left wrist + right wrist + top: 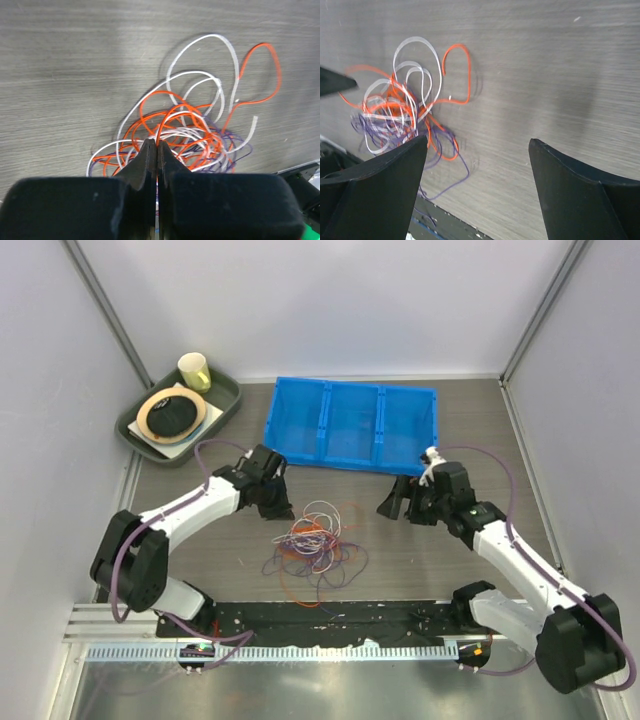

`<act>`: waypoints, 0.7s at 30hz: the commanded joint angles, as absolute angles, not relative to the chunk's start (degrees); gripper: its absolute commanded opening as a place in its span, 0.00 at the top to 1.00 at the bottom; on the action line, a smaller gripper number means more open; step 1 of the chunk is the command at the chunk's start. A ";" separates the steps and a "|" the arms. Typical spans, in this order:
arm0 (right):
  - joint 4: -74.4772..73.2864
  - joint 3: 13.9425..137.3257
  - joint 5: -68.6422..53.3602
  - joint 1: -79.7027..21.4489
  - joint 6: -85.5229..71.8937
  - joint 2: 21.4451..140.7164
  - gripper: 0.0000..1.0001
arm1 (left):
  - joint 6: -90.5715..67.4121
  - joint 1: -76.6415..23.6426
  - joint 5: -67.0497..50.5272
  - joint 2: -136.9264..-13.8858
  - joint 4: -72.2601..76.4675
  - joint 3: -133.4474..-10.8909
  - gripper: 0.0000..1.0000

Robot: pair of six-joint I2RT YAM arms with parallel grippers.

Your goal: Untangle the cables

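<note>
Pinching cables (185,125) edge: left gripper (157,144) (jaws together); right gripper (477,141) wide, beside them.

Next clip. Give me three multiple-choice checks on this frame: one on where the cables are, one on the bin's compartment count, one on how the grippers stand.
1. Where do the cables lie?
A) draped over an arm
B) on the table between the two grippers
C) lifted in the air

2. How many compartments has the blue bin?
A) three
B) two
C) five

3. How do the grippers stand?
A) both open
B) left open, right shut
C) left gripper shut, right gripper open

Answers: 1 B, the tangle rests on the wood between both arms' tips. 2 A, two dividers split it in three. 3 C, the left wrist view shows fingers pressed together, the right wrist view a wide gap.
</note>
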State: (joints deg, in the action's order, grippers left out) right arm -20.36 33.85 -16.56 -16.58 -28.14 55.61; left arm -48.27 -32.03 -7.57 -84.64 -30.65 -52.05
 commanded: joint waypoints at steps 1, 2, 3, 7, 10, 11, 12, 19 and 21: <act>-18.02 36.73 -12.23 -24.15 -26.37 58.18 0.12 | -44.13 -32.61 -2.55 -77.97 -33.40 -58.09 1.00; -16.97 37.09 -11.35 -26.17 -26.63 58.71 0.12 | -43.60 -32.69 -2.64 -75.61 -32.96 -58.44 1.00; -16.09 37.26 -11.42 -26.97 -27.33 59.58 0.13 | -43.25 -32.78 -3.77 -74.19 -32.61 -58.97 1.00; -13.80 39.45 -13.53 -28.74 -27.95 61.70 0.18 | -40.88 -33.40 -11.23 -68.74 -28.06 -59.50 1.00; -12.66 40.51 -13.89 -30.23 -27.86 61.44 0.18 | -39.91 -34.36 -17.56 -65.05 -24.80 -60.03 1.00; -11.26 40.52 -13.89 -30.58 -27.95 61.00 0.18 | -39.29 -34.71 -18.88 -64.17 -24.26 -60.38 1.00; -10.55 40.52 -14.50 -31.02 -28.04 60.47 0.18 | -39.03 -35.24 -19.77 -62.59 -23.82 -60.99 1.00; -6.95 40.87 -17.83 -31.20 -26.46 55.11 0.19 | -37.44 -35.77 -22.85 -58.89 -23.03 -67.40 1.00; -4.93 40.61 -19.41 -31.20 -25.49 53.97 0.19 | -37.62 -35.86 -24.87 -58.71 -22.77 -69.77 1.00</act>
State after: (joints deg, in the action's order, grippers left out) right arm -10.81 38.22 -16.14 -30.98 -27.24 56.75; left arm -39.33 -35.64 -19.73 -60.58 -26.44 -64.27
